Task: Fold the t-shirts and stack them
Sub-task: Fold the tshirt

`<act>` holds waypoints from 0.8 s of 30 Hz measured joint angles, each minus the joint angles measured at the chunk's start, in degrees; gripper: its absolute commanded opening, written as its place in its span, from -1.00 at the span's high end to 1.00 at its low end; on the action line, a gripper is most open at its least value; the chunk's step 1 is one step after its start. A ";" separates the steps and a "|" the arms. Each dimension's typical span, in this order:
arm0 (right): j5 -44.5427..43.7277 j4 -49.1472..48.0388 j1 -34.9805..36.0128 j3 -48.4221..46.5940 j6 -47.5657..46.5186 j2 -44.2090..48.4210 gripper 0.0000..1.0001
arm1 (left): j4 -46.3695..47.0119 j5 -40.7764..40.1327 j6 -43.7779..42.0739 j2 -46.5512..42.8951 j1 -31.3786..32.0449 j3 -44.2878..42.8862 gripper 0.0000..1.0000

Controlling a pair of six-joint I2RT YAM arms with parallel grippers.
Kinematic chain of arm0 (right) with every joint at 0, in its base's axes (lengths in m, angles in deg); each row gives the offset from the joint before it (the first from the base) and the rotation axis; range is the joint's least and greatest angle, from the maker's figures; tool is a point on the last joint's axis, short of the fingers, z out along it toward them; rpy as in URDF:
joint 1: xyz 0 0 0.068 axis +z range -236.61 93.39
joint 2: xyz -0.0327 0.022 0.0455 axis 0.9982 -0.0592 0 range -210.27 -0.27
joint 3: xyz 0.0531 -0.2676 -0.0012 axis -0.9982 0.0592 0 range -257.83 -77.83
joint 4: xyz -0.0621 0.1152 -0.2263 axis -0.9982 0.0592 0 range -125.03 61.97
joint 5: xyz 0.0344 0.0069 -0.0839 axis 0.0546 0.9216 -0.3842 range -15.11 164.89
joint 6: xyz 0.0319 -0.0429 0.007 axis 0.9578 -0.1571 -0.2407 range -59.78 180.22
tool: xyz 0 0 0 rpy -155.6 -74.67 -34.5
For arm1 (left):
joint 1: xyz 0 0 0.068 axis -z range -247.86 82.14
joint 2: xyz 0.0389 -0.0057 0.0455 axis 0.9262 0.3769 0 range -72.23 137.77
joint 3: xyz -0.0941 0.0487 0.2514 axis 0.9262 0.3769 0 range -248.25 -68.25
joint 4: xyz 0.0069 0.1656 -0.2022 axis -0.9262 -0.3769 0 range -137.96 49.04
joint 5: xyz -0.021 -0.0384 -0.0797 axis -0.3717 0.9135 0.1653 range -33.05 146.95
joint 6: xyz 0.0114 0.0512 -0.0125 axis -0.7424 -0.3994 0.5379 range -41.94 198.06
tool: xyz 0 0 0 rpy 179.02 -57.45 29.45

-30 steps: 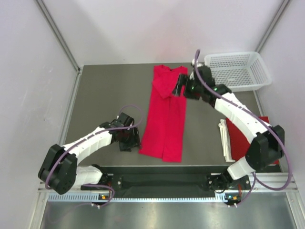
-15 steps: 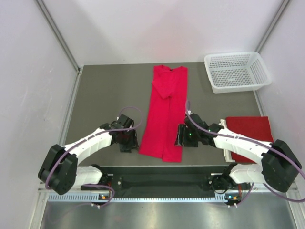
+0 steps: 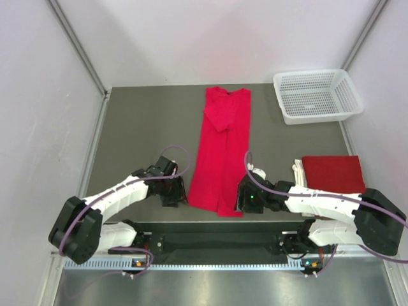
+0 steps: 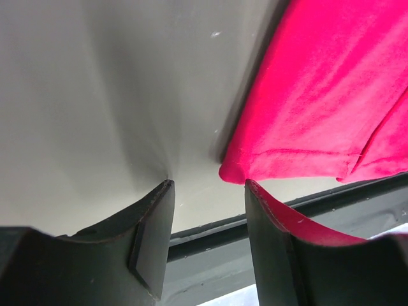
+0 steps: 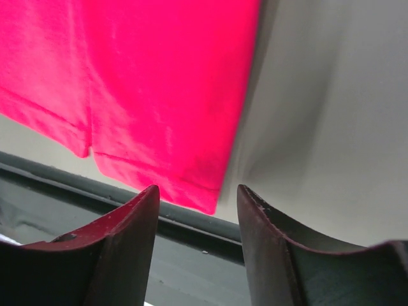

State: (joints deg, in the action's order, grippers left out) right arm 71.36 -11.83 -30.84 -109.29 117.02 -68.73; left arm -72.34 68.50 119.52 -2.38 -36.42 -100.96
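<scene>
Top external view: a long red t-shirt [image 3: 220,153] is lying lengthwise on the grey table [image 3: 140,127], its near hem running between the two tools. The left gripper [image 3: 175,194] is sitting just beside the hem's left corner and the right gripper [image 3: 241,199] just beside its right corner. A second, folded t-shirt [image 3: 331,173] is resting behind the right gripper, beside that arm's forearm. Far ahead of the right gripper, at the table's back corner, a white mesh basket [image 3: 312,72] is standing with its perforated floor showing in full.

Left wrist view: the left gripper [image 4: 207,185] is holding its jaws moderately apart, gripping nothing. The t-shirt [image 4: 319,95] is spreading ahead and to the side, its hem corner lying just in front of the gap, close to one fingertip.

Right wrist view: the right gripper [image 5: 197,191] is likewise standing part-open and gripping nothing. The t-shirt's [image 5: 146,83] hem corner is lying just ahead of the gap between the fingertips, flat on the table [image 5: 325,115].
</scene>
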 measured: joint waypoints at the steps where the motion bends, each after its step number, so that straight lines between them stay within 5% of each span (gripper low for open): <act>1: -0.33 0.07 0.50 0.35 0.46 0.04 -0.01 | 0.48 0.22 0.00 -0.09 0.00 0.28 -0.07; 24: -3.61 -2.69 3.02 2.93 5.38 0.17 0.36 | 4.57 0.44 0.17 -1.70 0.00 2.56 -0.11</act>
State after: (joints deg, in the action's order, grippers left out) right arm 67.75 -14.52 -27.82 -106.36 122.39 -68.56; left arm -67.77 68.94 119.69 -4.09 -36.42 -98.40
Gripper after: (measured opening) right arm 0.345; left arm 0.573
